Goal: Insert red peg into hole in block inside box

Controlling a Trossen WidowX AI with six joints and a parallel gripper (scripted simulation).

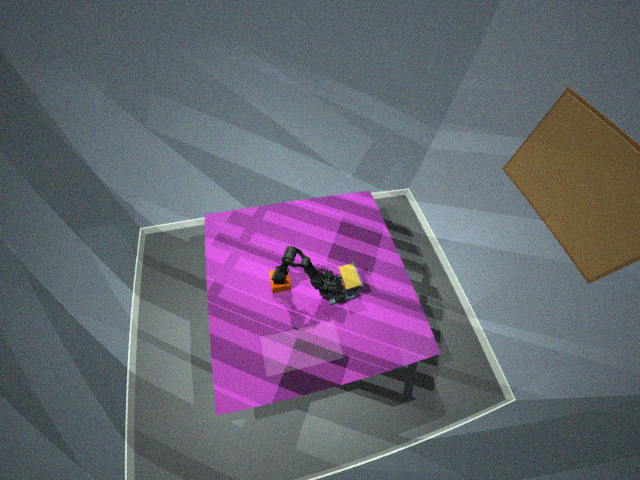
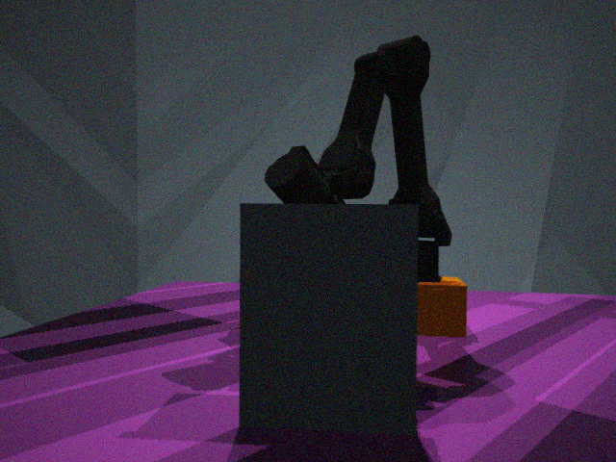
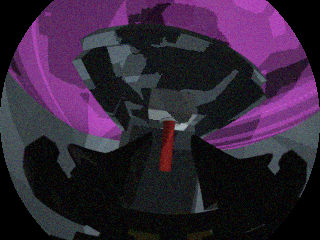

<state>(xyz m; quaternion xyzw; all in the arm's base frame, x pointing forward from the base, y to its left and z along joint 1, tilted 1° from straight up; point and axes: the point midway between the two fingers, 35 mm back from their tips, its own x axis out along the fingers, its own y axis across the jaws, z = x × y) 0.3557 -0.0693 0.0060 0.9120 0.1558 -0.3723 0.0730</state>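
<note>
The red peg [image 3: 167, 150] stands between the fingers in the wrist view, its far end at the grey block [image 3: 172, 102]. How deep it sits in the hole is hard to tell. My gripper [image 3: 171, 137] is open, one finger on each side of the peg, with gaps beside it. The dark grey box [image 2: 328, 318] hides the gripper and peg in the exterior view. In the top view the yellow roof [image 1: 350, 276] shows on the box's upper side, with the gripper low beside it.
The arm's base stands on an orange block [image 1: 281, 287] [image 2: 443, 310], left of the box in the top view. Box walls surround the gripper. The magenta mat [image 1: 242, 361] lies under everything. A brown panel [image 1: 584, 186] is far off at the right.
</note>
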